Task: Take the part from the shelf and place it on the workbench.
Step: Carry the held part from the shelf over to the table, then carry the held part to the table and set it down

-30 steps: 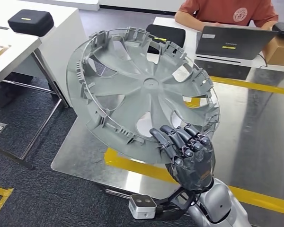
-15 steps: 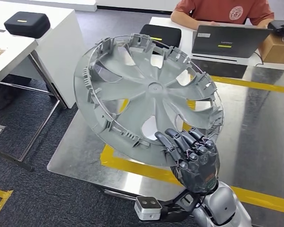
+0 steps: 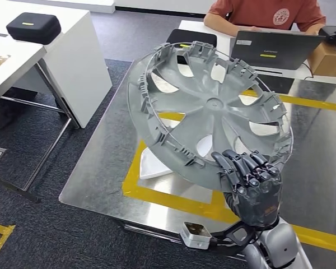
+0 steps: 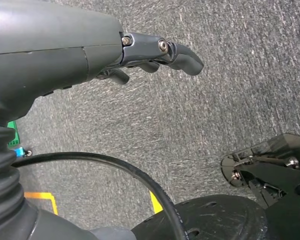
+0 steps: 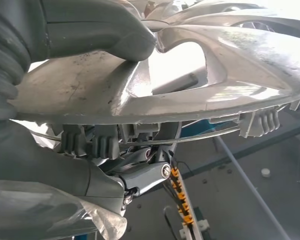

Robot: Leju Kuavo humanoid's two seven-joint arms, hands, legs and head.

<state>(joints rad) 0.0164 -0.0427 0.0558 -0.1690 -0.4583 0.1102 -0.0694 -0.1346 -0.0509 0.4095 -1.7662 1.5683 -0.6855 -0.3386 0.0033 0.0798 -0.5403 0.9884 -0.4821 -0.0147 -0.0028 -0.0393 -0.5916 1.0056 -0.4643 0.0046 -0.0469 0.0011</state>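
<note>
Grey plastic, the wheel cover (image 3: 208, 120) is held tilted above the steel workbench (image 3: 103, 168), the right hand (image 3: 253, 188) grasping its near rim. Carrying looks still under way; the cover has moved further right above the workbench. Left hand (image 4: 156, 52) hangs slack over carpet (image 4: 235, 75), holding nothing. Beyond the workbench, a person (image 3: 263, 11) sits behind a laptop (image 3: 276, 50).

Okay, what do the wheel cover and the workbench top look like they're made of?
Wheel cover: probably moulded plastic, matte grey, given its thin ribs and clip tabs around the rim. Workbench top: likely brushed metal sheet, judging by its streaky silver sheen and soft reflections.
</note>
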